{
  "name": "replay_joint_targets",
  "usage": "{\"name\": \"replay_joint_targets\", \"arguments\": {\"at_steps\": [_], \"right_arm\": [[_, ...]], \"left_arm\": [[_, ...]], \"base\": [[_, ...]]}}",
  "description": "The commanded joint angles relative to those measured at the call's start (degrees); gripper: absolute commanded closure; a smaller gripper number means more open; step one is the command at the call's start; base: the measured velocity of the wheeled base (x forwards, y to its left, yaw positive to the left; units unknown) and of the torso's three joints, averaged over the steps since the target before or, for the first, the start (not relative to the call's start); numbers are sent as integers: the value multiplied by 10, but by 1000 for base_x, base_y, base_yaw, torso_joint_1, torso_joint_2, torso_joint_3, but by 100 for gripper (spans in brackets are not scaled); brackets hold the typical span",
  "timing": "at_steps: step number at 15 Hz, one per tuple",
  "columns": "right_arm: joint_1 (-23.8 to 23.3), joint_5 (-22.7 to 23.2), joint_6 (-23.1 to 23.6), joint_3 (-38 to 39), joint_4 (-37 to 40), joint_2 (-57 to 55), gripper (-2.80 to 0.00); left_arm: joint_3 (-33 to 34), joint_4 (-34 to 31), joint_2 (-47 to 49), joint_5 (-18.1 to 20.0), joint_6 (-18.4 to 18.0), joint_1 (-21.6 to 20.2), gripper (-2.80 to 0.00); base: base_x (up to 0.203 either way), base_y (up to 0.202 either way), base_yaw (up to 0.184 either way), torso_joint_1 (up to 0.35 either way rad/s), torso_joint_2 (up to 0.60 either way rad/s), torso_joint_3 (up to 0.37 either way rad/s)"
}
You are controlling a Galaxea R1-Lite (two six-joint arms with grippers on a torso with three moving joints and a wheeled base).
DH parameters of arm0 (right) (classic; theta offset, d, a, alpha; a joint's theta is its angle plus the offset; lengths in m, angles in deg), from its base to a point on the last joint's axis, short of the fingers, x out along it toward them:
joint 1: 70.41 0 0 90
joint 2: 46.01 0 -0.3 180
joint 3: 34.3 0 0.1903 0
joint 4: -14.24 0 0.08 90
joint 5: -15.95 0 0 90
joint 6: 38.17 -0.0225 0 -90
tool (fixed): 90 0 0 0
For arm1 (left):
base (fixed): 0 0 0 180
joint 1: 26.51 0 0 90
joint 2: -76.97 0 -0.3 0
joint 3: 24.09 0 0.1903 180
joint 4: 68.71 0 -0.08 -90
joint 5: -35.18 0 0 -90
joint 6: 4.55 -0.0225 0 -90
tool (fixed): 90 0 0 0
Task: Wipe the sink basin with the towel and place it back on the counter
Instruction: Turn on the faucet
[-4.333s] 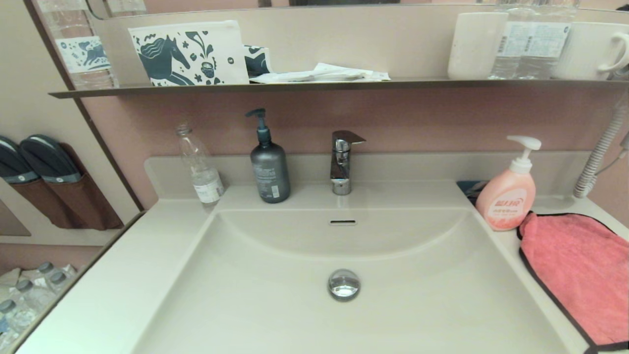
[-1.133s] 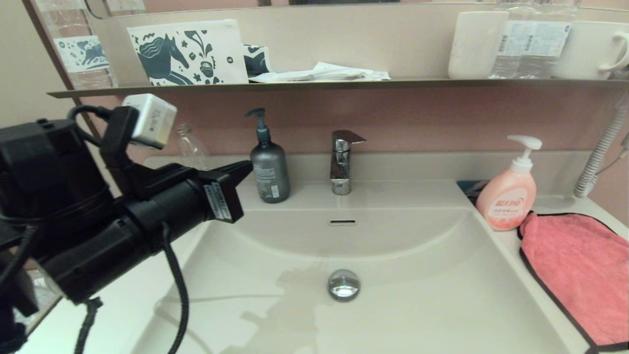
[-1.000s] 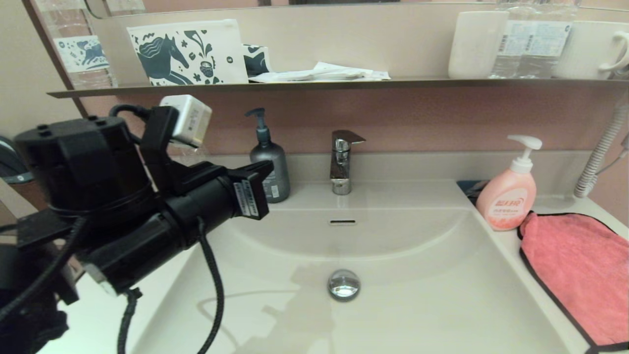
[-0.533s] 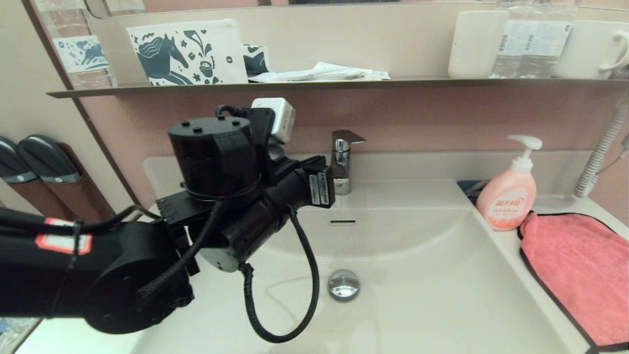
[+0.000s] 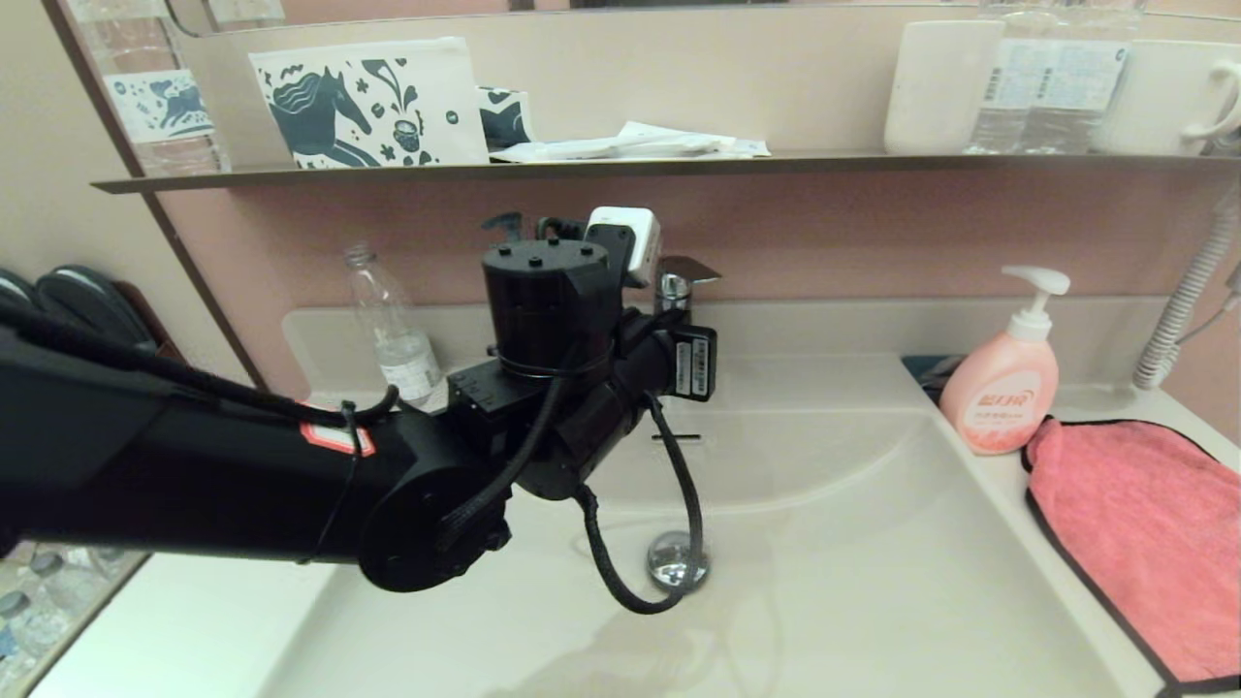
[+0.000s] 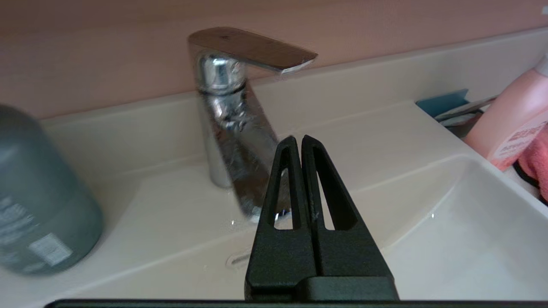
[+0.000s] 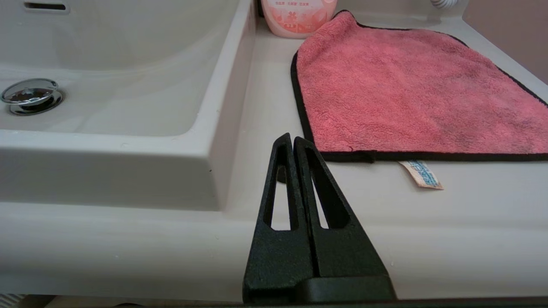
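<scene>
The coral-pink towel lies flat on the counter right of the sink basin, touched by neither gripper. My left arm reaches across the basin from the left. In the left wrist view the left gripper is shut and empty, its tips just in front of the chrome faucet. The right gripper is shut and empty, low at the counter's front edge, close to the towel's near hem. It is out of the head view. The arm's cable partly hides the drain plug.
A pink pump soap bottle stands behind the towel. A grey pump bottle and a clear bottle stand on the back ledge left of the faucet. A dark wall shelf with cups and a pouch hangs above.
My left arm has swung in from the left, over the basin, to the faucet. The towel has not moved.
</scene>
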Motion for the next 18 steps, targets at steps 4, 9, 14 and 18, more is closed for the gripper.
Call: {"name": "replay_joint_targets", "arguments": {"at_steps": [4, 9, 14, 18], "right_arm": [[0, 0, 0, -1, -1, 0, 0], [0, 0, 0, 0, 0, 0, 0], [0, 0, 0, 0, -1, 0, 0], [0, 0, 0, -1, 0, 0, 0]], "left_arm": [[-70, -6, 61, -1, -29, 6, 0], [-136, -22, 90, 3, -49, -18, 0], [-151, -21, 108, 6, -57, -23, 0], [-179, -25, 111, 6, -58, -27, 0]], "base": [[0, 0, 0, 0, 0, 0], [0, 0, 0, 0, 0, 0], [0, 0, 0, 0, 0, 0], [0, 0, 0, 0, 0, 0]]}}
